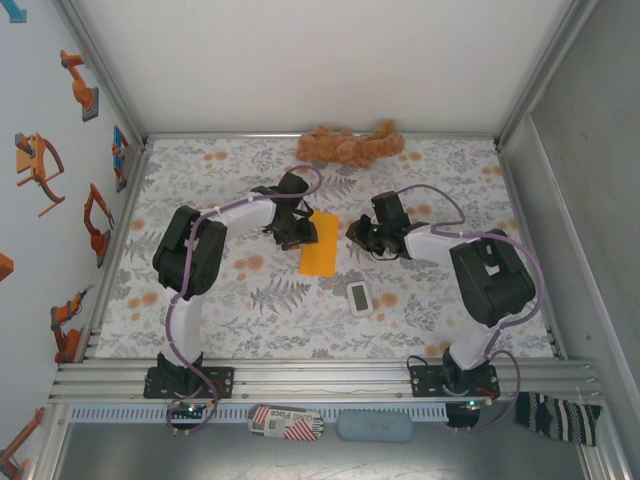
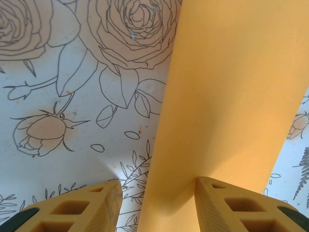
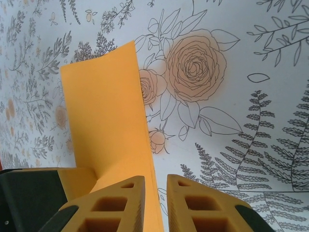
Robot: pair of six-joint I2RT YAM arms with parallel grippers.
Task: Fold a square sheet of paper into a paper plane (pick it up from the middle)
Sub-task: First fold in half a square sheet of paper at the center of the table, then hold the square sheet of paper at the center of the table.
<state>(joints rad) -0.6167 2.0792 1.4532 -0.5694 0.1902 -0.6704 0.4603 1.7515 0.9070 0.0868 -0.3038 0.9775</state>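
Orange paper (image 2: 227, 121) between parted jaws

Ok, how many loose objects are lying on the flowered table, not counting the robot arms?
3: the orange paper in the middle, the brown plush toy at the far edge, the small white device nearer the front. None seems hidden.

A robotics lab test cell, with a left arm (image 1: 190, 255) and right arm (image 1: 490, 278) bolted to an aluminium rail (image 1: 320, 372), a floral-covered table (image 1: 250, 312) boxed by white panels (image 1: 320, 60), and robot-arm stickers (image 1: 40, 165) on the side wall.
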